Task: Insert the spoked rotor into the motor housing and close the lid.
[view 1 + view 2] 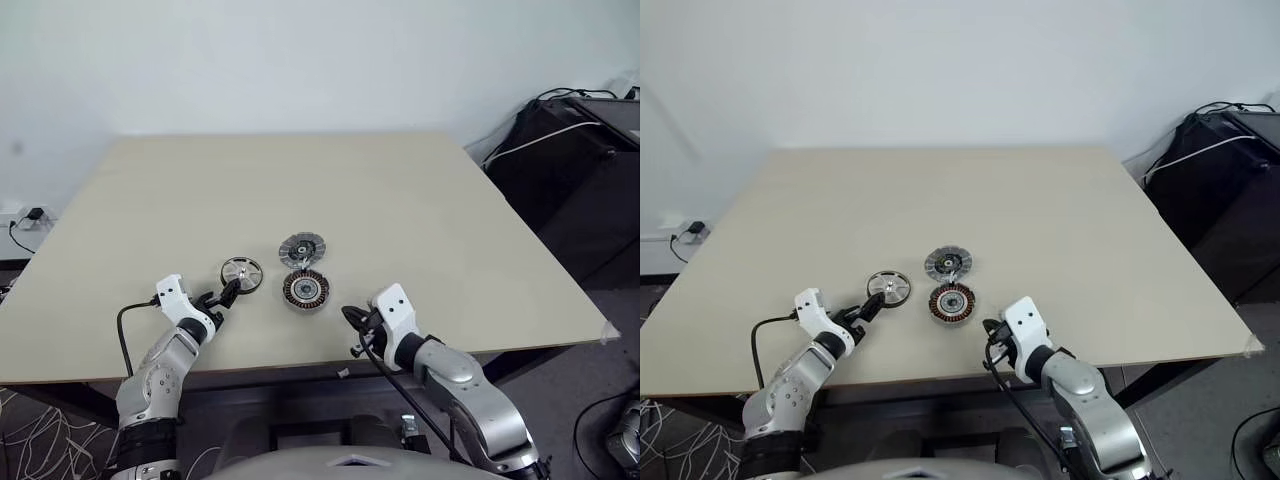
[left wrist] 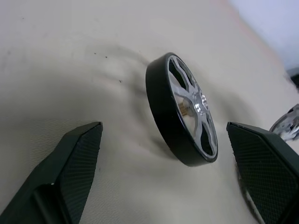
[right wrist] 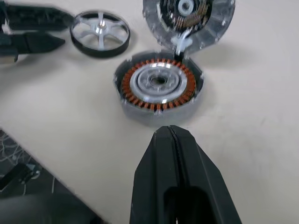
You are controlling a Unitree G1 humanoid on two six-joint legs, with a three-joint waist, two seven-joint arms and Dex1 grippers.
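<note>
Low in the middle of the head-camera frame, on the beige table (image 1: 400,200), the three parts lie close together and still separate. The spoked rotor (image 1: 241,273) sits furthest left, flat on the table. To its right is the motor housing (image 1: 305,290), copper windings facing up and its centre bare, and just above that in the frame, touching or nearly touching its rim, lies the lid (image 1: 303,248). So nothing of the job looks done yet: the rotor has to be picked up and set into the housing, then the lid put over it.

The left hand (image 1: 226,295) is at the rotor's lower left edge with its fingers spread wide and nothing gripped between them; I would judge it is lining up for the pickup. The right hand (image 1: 349,318) waits below and right of the housing, fingers pressed together and empty.

The left wrist camera shows what the head view cannot: the rotor's thick black rim and shiny spokes lying in the gap between the two parted fingers, neither one touching it. The right wrist camera gives the clearest look into the housing, with its ring of windings round a pale hub, and shows the lid's inner face with a small white tab at the edge next to the housing.
</note>
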